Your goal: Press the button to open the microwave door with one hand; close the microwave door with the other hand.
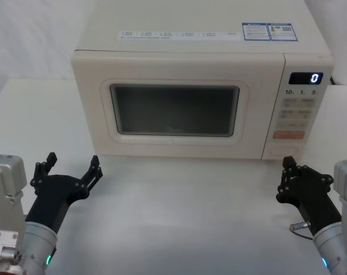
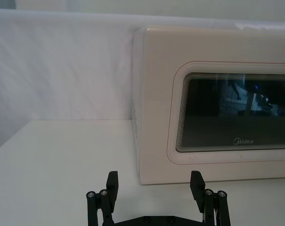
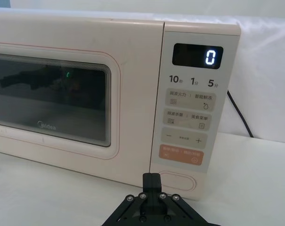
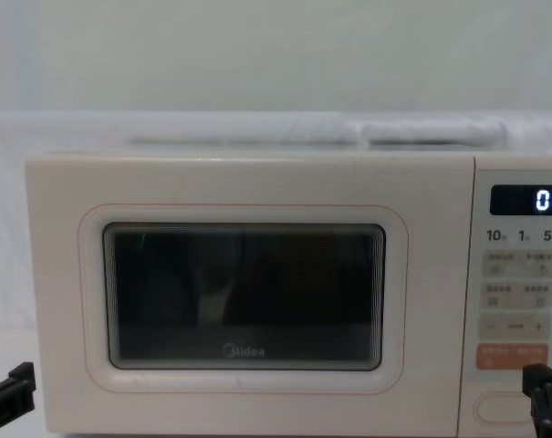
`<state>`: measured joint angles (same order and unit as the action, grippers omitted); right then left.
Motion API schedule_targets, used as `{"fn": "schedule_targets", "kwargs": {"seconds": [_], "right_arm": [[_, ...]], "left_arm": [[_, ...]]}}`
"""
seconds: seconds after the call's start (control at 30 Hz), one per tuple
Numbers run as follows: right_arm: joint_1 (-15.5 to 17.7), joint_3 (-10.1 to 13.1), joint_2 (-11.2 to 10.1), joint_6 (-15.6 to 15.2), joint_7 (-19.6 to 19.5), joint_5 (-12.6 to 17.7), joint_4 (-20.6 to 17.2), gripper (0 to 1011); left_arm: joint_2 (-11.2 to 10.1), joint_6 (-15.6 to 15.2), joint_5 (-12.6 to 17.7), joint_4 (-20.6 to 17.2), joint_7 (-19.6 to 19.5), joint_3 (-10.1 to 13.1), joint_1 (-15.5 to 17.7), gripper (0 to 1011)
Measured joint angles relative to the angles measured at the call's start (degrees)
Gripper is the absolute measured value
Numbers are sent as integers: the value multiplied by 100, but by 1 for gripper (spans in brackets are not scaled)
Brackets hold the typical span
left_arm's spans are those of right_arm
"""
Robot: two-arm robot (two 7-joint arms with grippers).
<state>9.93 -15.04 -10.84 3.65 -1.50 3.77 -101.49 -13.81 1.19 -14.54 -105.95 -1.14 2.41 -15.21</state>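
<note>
While the microwave door point(image 1: 173, 109) sits flush, 2 grippers low before it, right gripper point(image 1: 288, 179) pinched together, empty, just short of the button point(image 3: 176, 181), left gripper point(image 1: 73, 170) spread wide, empty, near door's left corner.

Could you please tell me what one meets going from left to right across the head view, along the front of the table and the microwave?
Left gripper, jaws open → microwave door → button → right gripper, jaws closed.
</note>
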Motion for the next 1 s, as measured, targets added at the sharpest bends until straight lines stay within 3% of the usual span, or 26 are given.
{"fn": "schedule_targets", "kwargs": {"seconds": [0.27, 0.47, 1.0], "right_arm": [[-24, 122, 92, -79, 328, 198, 2, 0], [-122, 254, 208, -346, 610, 428, 87, 0], [-528, 662, 352, -717, 830, 681, 583, 0]], "left_arm": [[0, 0, 0, 0, 0, 1, 0, 1001], [0, 0, 0, 0, 0, 0, 0, 1001], [0, 0, 0, 0, 0, 0, 0, 1001]]}}
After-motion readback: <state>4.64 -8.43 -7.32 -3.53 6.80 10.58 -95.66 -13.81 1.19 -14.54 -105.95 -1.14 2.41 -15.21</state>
